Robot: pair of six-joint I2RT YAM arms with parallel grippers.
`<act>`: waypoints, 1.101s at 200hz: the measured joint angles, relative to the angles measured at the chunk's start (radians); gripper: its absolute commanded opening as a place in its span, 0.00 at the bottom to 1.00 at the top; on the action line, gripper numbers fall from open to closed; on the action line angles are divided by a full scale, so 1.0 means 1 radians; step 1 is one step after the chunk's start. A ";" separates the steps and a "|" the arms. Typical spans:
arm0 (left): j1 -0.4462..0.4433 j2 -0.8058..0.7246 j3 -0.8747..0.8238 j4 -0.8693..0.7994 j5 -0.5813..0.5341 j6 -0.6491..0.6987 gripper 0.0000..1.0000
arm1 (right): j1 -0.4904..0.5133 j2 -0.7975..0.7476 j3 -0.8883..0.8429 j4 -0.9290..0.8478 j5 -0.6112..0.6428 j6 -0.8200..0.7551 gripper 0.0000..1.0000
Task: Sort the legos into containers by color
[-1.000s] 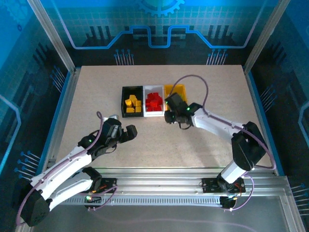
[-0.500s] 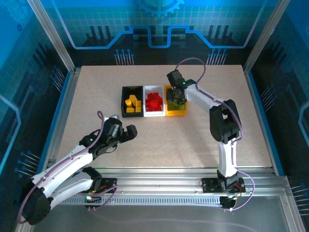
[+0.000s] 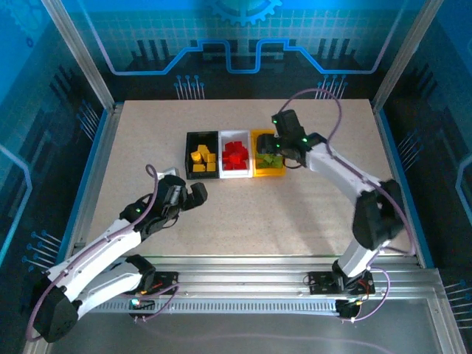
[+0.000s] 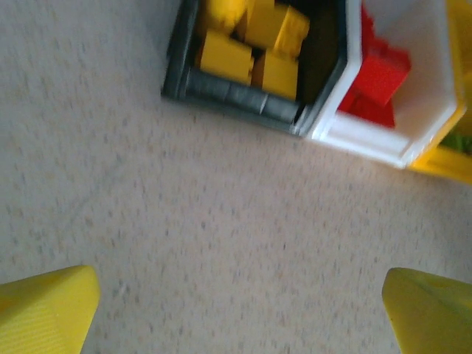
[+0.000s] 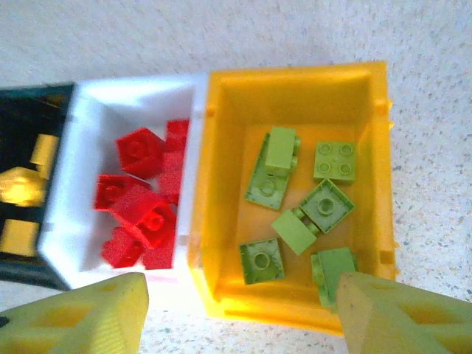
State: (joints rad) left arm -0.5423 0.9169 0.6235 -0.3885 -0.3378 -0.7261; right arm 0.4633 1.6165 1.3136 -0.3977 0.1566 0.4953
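Everything's sitting toward the speckled table's (image 3: pixel 295 214) far edge
studded lime bricks (image 5: pixel 328 206) are lying in the yellow bin (image 5: pixel 295 92), red bricks (image 5: pixel 140 155) in the white bin (image 5: pixel 118 99), yellow bricks (image 4: pixel 225 57) in the black bin (image 4: pixel 236 94); right gripper (image 5: pixel 242 295) and left gripper (image 4: pixel 240 295) are gaping, empty

The right gripper (image 3: pixel 267 150) (image 5: pixel 243 310) has left the pale speckled table top (image 3: pixel 310 214) just on the near side of the bins. It has come out over the yellow rectangular plastic bin (image 3: pixel 270 174) (image 5: pixel 295 81) and now hangs above the lime green plastic bricks (image 3: pixel 267 157) (image 5: pixel 324 206) lying in it. Half a second ago its elbow stood closer to the middle, and it has since swung back out to the right. Its fingers have spread well apart, with nothing between them. The left gripper (image 3: pixel 196 193) has crept slightly toward the far side.
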 measured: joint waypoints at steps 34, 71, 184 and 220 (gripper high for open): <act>0.040 0.100 0.028 0.133 -0.166 0.110 0.99 | 0.001 -0.206 -0.251 0.158 -0.011 0.012 0.85; 0.213 0.280 0.088 0.293 -0.229 0.270 0.99 | 0.001 -0.282 -0.408 0.253 -0.009 0.024 1.00; 0.474 0.547 -0.129 0.915 -0.112 0.647 0.99 | -0.009 -0.482 -0.569 0.415 0.044 0.013 1.00; 0.479 0.602 -0.217 1.107 -0.028 0.678 0.99 | -0.040 -0.525 -0.595 0.415 0.084 0.014 1.00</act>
State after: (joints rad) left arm -0.0635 1.5188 0.4061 0.7185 -0.3660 -0.0483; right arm 0.4232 1.0912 0.7181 0.0170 0.2409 0.5091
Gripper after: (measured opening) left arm 0.989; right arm 0.998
